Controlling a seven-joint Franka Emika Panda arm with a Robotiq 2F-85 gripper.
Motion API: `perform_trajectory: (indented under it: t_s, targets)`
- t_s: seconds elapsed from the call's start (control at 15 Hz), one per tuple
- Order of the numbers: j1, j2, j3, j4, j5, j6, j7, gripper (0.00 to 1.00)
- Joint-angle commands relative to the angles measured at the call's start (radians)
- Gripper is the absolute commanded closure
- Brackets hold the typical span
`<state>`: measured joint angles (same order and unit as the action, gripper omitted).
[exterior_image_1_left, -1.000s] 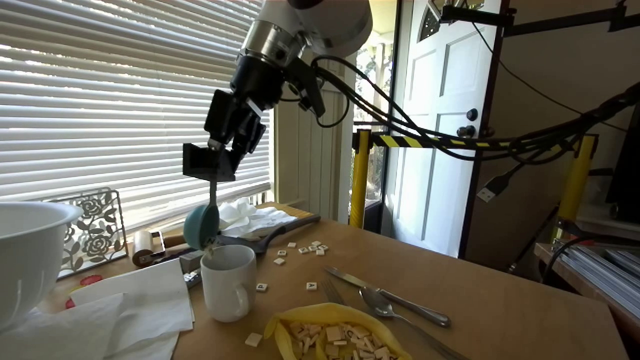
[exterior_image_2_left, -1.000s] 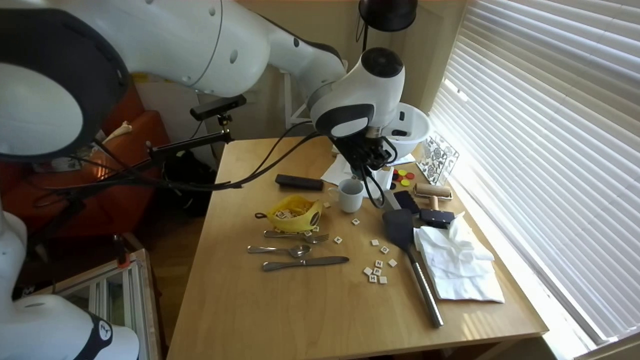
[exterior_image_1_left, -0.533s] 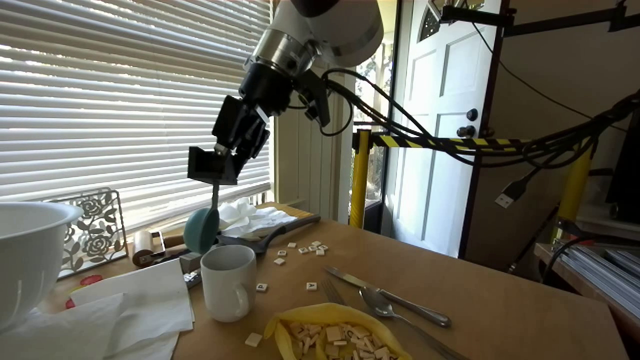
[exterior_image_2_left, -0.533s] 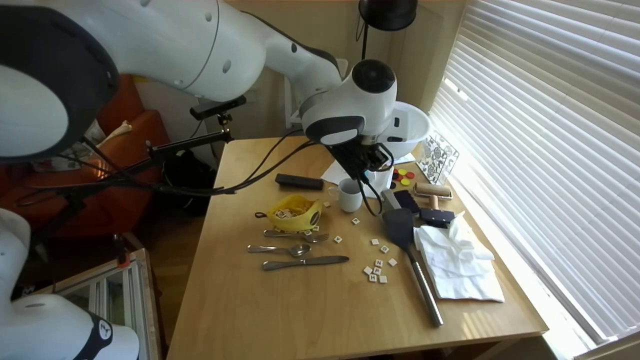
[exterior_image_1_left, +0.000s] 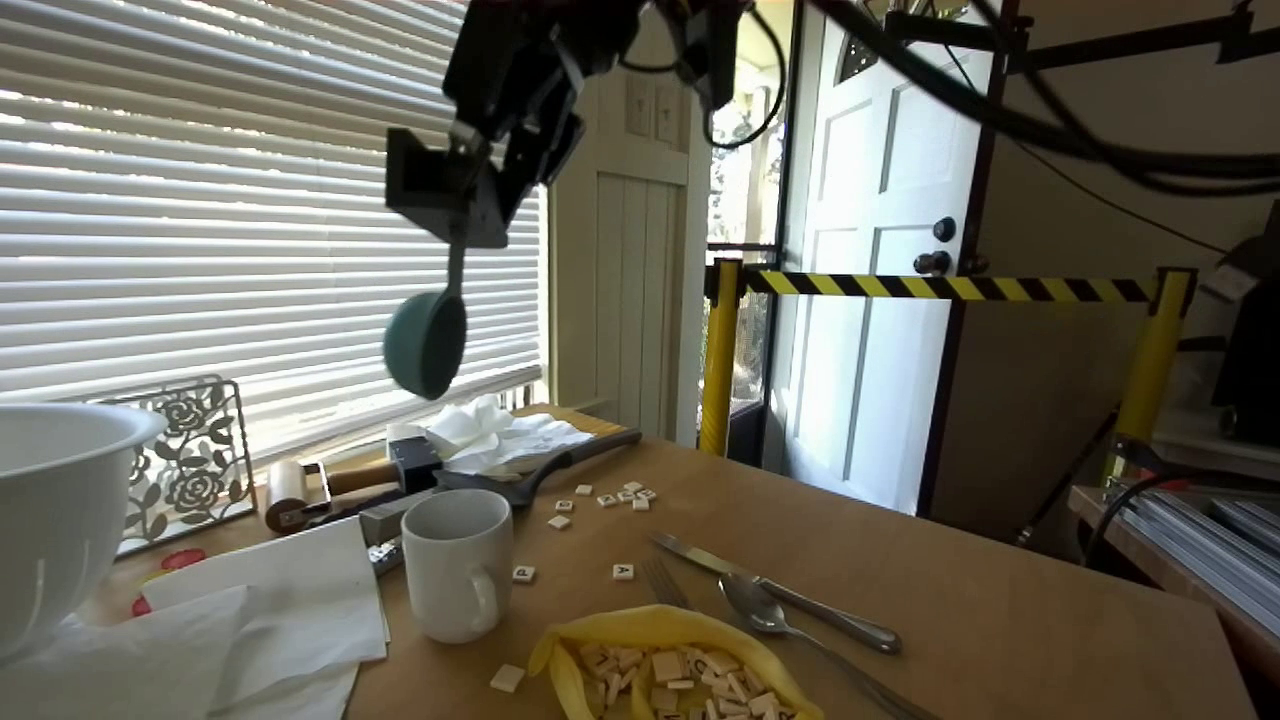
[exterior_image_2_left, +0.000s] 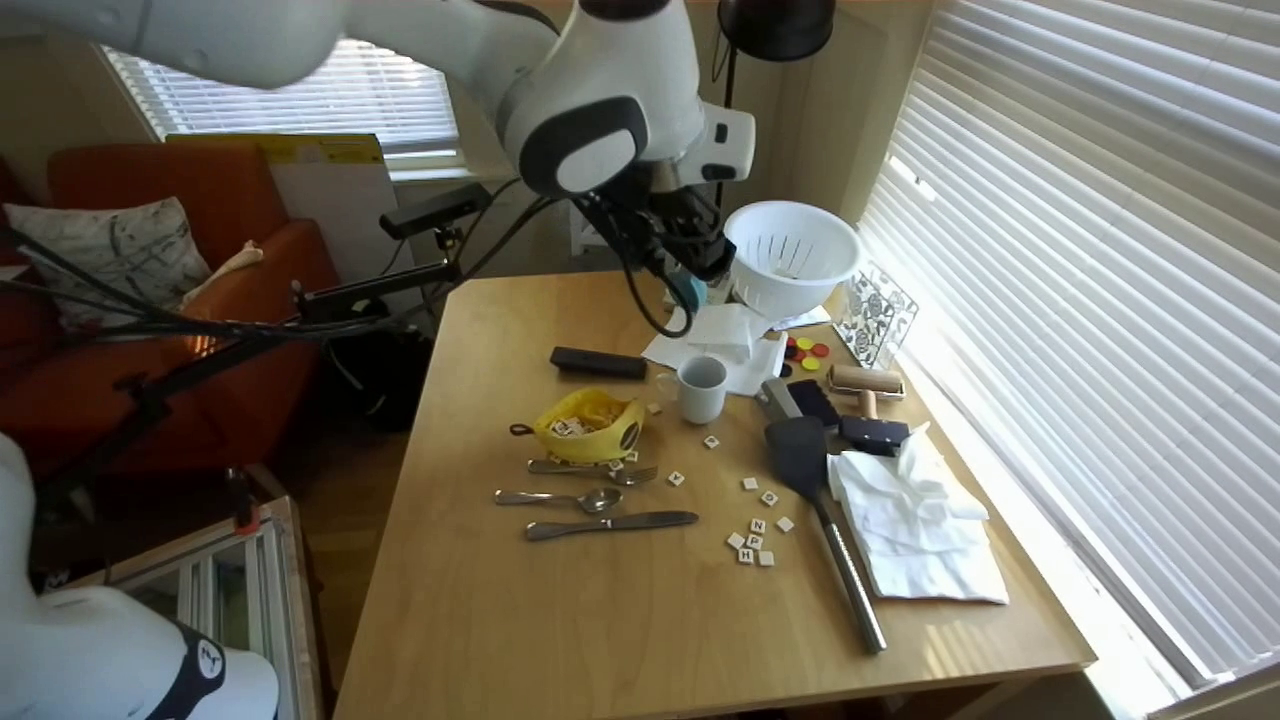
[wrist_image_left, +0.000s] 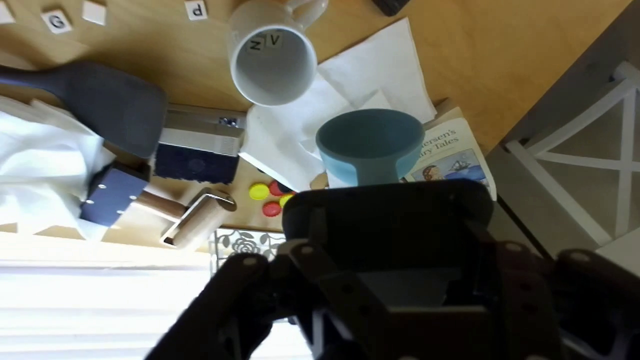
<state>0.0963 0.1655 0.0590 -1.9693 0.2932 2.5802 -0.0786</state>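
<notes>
A robot's gripper (exterior_image_1_left: 450, 190) clasps a teal ladle (exterior_image_1_left: 425, 345) by its handle, the round bowl hanging below, well above the wooden table (exterior_image_2_left: 560, 635). The ladle is apart from a white mug (exterior_image_1_left: 445, 590), which stands upright just beside folded white papers (wrist_image_left: 285, 145); the wrist view shows two letter tiles (wrist_image_left: 274, 39) inside the mug. A white colander (exterior_image_2_left: 762, 292) stands at the far end of the table in an exterior view. A yellow pouch (exterior_image_2_left: 585, 450) filled with more tiles (exterior_image_1_left: 668, 668) lies near a fork (exterior_image_2_left: 575, 469), a spoon (exterior_image_2_left: 598, 501) and a knife (exterior_image_2_left: 620, 523), set out roughly side by side. Loose tiles (exterior_image_2_left: 755, 542) are scattered between the knife and a dark spatula (exterior_image_2_left: 822, 515), with a crumpled white cloth (exterior_image_2_left: 915, 520) just beside the spatula.
</notes>
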Motion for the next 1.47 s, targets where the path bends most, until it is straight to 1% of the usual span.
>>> perform_trajectory:
  t_s: [0.0,0.07,0.13,0.27,0.4,0.6,0.8,1.0,1.13,1.4]
  targets:
    - [0.159,-0.161,-0.186,-0.049,-0.235,-0.163,0.271,0.65]
    - [0.163,-0.167,-0.189,-0.010,-0.306,-0.237,0.344,0.65]
    - [0.082,-0.170,-0.099,0.031,-0.372,-0.316,0.418,0.65]
    - [0.075,-0.165,-0.063,0.098,-0.458,-0.470,0.545,0.65]
    - [0.054,-0.131,-0.042,0.160,-0.483,-0.603,0.594,0.65]
    - [0.023,-0.064,-0.045,0.213,-0.490,-0.744,0.629,0.65]
    - [-0.015,0.061,-0.071,0.283,-0.445,-0.851,0.600,0.65]
    - [-0.064,0.175,-0.095,0.316,-0.372,-0.915,0.512,0.65]
    - [-0.097,0.247,-0.108,0.331,-0.330,-0.950,0.453,0.65]
    - [-0.161,0.347,-0.122,0.325,-0.259,-1.027,0.323,0.65]
